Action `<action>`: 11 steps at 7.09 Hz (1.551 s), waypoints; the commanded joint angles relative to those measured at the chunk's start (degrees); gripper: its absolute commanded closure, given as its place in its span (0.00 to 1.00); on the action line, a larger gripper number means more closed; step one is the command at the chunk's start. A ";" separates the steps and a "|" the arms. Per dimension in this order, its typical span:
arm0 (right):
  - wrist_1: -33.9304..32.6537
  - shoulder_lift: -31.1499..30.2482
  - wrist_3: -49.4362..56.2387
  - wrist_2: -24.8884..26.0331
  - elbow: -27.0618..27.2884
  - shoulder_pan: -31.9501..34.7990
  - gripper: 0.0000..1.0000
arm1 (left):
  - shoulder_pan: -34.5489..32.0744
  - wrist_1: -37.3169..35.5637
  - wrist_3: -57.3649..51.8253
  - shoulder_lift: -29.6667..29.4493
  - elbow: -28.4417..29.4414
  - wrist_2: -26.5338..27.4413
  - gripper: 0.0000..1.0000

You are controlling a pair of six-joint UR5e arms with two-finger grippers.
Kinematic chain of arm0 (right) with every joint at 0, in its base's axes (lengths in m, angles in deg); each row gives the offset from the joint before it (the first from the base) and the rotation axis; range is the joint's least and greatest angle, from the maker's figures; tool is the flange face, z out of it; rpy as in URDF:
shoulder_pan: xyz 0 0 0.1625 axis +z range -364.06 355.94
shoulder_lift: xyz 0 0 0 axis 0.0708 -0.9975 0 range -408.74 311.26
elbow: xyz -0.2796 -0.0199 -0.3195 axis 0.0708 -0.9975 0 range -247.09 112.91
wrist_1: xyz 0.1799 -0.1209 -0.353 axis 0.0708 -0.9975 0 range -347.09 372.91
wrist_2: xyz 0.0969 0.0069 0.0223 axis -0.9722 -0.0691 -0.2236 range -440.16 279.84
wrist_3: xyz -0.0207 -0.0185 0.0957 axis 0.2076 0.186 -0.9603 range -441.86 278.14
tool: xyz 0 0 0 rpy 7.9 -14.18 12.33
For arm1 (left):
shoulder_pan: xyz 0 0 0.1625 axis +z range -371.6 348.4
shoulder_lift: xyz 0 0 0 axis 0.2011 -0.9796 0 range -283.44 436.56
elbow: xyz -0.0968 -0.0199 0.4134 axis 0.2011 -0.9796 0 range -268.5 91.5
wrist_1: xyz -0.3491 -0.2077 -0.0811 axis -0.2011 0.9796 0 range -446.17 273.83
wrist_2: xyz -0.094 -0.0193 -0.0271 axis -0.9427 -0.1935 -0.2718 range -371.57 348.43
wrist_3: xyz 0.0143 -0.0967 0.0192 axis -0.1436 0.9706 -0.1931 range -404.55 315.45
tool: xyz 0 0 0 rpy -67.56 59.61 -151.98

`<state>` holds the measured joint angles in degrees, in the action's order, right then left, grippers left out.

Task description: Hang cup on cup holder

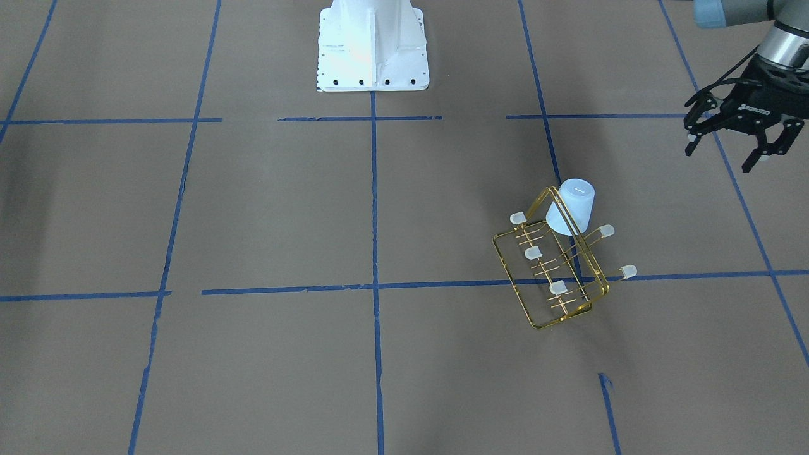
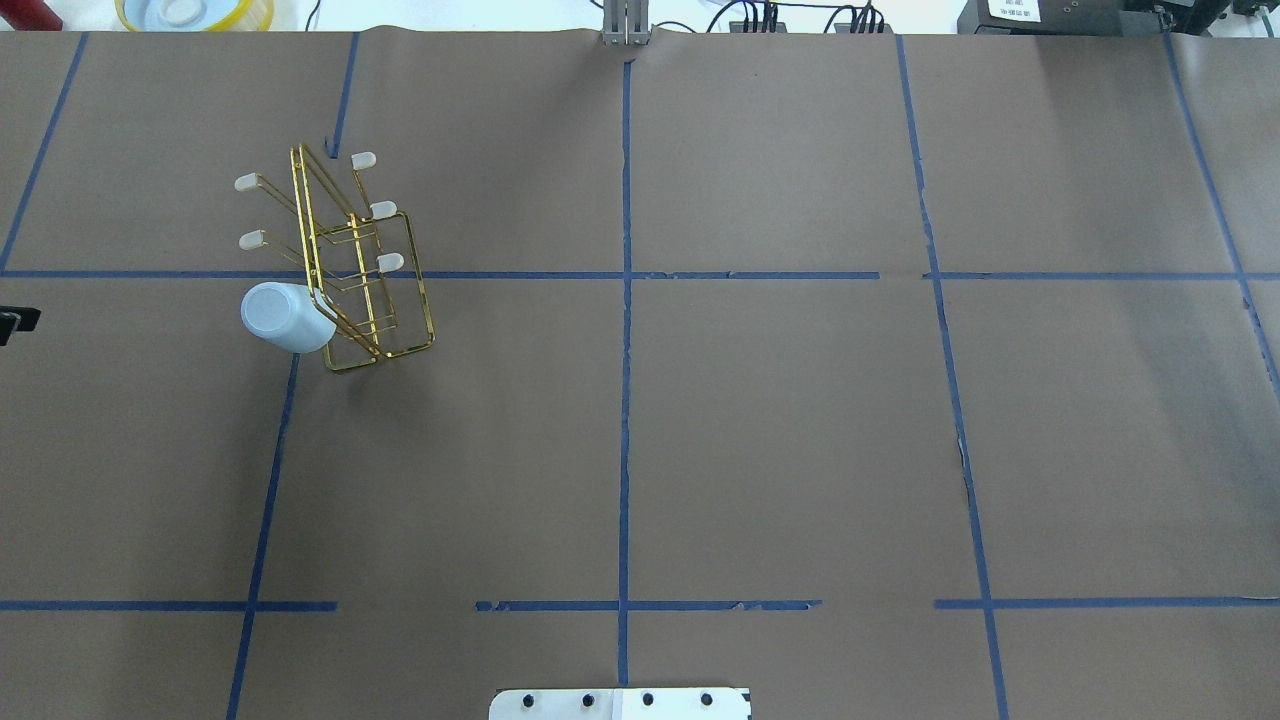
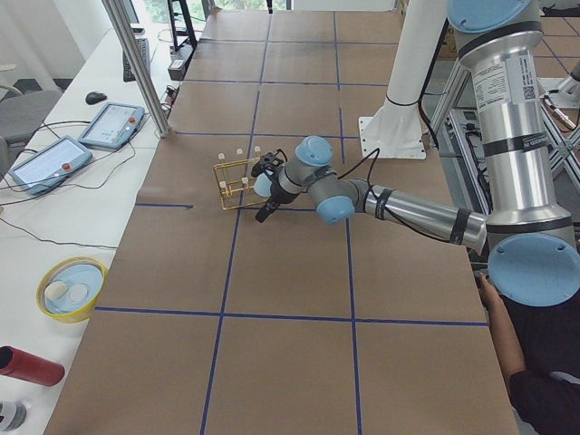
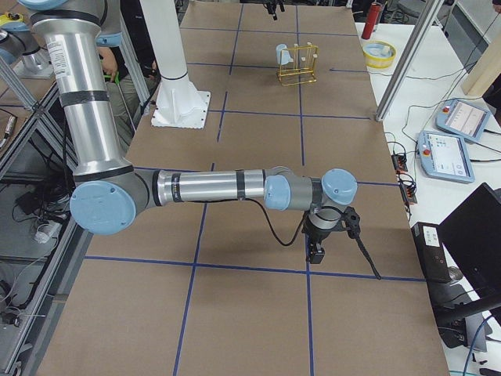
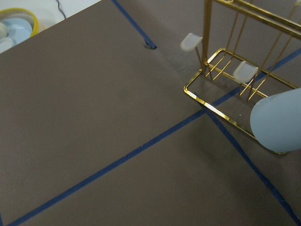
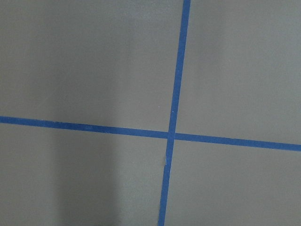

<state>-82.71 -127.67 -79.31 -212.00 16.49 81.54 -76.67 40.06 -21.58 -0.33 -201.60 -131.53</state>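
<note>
The pale blue cup (image 1: 572,207) sits tilted, closed end up, at the end of the gold wire cup holder (image 1: 548,314) nearest the robot. The prong under it is hidden. Several white-capped prongs stand bare. Both also show in the overhead view, the cup (image 2: 285,317) and the holder (image 2: 415,300), and in the left wrist view, the cup (image 5: 277,120) and the holder (image 5: 221,110). My left gripper (image 1: 720,155) is open and empty, apart from the cup on the robot's left. My right gripper (image 4: 317,244) hangs far away over bare table; it is open and empty.
The white robot pedestal (image 1: 373,44) stands at the table's middle edge. A yellow-rimmed bowl (image 2: 195,12) lies beyond the far edge. Blue tape lines (image 6: 174,134) cross the brown table. Tablets (image 3: 109,122) lie on the side bench.
</note>
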 commanded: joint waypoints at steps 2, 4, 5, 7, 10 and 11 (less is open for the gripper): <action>0.00 0.00 0.00 0.00 0.00 0.00 0.00 | -11.54 -8.00 -6.65 -0.63 4.98 -13.09 0.00; 0.00 0.00 0.00 0.00 0.00 0.00 0.00 | -21.28 -16.93 -20.54 -1.42 7.01 -13.20 0.00; 0.00 0.00 0.00 0.00 0.00 0.00 0.00 | -24.81 -22.20 -23.55 -2.82 8.15 -13.20 0.00; 0.00 0.00 -0.09 0.00 0.00 0.00 0.00 | -26.16 -28.73 -24.03 -3.18 8.86 -12.67 0.00; 0.00 0.00 0.00 0.00 0.00 0.00 0.00 | -27.57 -35.61 -24.02 -9.15 12.64 -12.58 0.00; 0.00 0.00 0.00 0.00 0.00 0.00 0.00 | -27.57 -35.61 -24.02 -9.33 12.73 -13.11 0.00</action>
<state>-82.71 -127.67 -79.32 -212.00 16.49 81.54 -104.11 5.20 -45.59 -8.66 -189.50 -144.24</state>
